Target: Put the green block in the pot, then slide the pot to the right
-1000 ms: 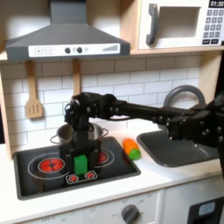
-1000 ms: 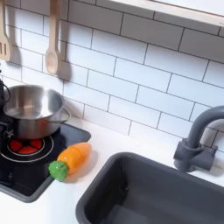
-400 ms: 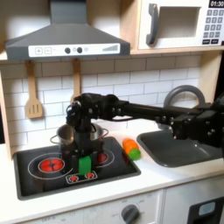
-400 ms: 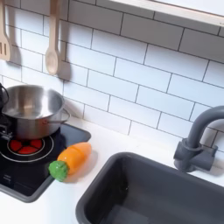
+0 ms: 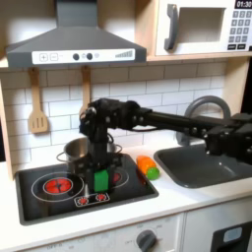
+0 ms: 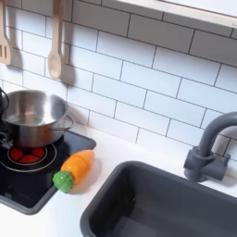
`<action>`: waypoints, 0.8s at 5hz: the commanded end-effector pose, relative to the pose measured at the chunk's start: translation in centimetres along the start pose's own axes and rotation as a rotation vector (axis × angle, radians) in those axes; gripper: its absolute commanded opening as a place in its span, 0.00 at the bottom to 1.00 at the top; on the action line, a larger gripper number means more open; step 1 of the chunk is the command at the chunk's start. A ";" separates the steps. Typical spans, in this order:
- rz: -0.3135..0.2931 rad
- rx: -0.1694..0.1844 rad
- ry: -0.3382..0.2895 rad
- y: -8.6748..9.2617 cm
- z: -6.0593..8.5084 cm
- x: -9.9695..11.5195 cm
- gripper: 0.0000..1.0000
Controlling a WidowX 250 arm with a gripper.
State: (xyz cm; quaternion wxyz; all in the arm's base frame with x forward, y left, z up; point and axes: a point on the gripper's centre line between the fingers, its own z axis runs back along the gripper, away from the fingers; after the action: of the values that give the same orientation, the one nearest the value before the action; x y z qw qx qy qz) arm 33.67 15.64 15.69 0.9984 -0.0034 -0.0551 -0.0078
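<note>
Fingers [image 5: 99, 169] are set directly over the upright green block [image 5: 100, 180], apparently closed on it; the pot [image 5: 81, 151] sits just behind-left.

White tiled wall [image 6: 139, 74] behind toy kitchen counter [image 5: 59, 212].

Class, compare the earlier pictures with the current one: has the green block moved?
Yes. In the first exterior view the green block has shifted slightly right over the stovetop, toward the toy carrot.

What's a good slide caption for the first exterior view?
Gripper lifts the green block just off the stove, in front of the pot.
</note>
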 end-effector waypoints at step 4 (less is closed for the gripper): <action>0.019 -0.002 -0.151 -1.2 5.2 1.8 0.00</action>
State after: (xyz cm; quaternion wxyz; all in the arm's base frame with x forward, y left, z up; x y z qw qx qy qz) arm 34.42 14.90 21.97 0.9900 0.0036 -0.1408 0.0079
